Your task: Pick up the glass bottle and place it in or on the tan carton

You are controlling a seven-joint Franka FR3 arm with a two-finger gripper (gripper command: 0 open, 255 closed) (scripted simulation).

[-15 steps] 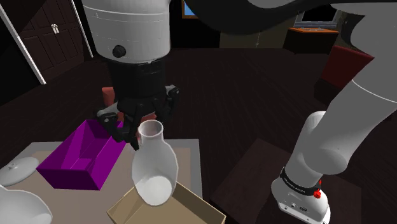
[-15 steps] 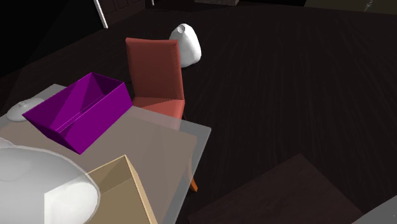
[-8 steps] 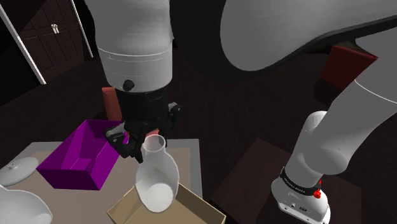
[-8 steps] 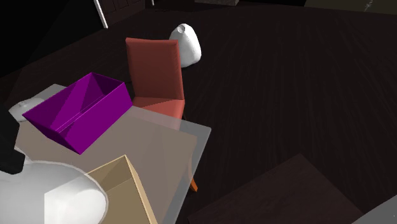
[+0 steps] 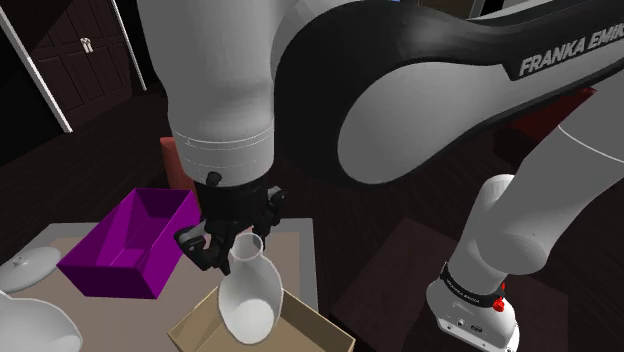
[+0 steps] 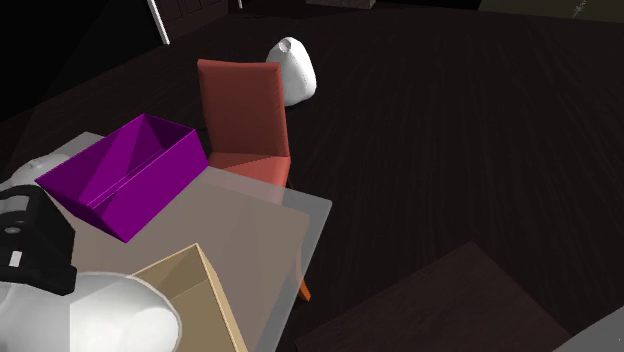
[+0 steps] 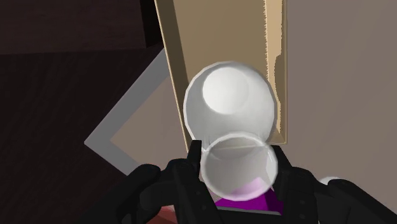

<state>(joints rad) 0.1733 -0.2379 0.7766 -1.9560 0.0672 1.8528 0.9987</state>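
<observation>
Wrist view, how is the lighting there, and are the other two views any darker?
Wrist view: evenly lit; the pale bottle stands out against the tan carton, the black pincer a dark shape clasping its neck. Shoulder view: dim background, brightly lit white arm. Second exterior view: darker overall, with a near-black floor but a vivid purple bin.

Surface (image 6: 270,235): pale flat top, one corner pointing toward the second exterior view's right.
Purple bin (image 6: 125,175): rectangular and open-topped, standing on the surface near its far edge.
Red chair (image 6: 243,115): upright at the surface's far edge, just beside the bin.
White lid (image 5: 28,268): domed with a knob, lying on the surface near the bin.
White rounded vessel (image 6: 293,68): on the floor behind the chair, with a small opening at its top.
Floor (image 6: 450,140): dark boards.
Door (image 5: 85,55): dark and panelled, with a pale handle.
</observation>
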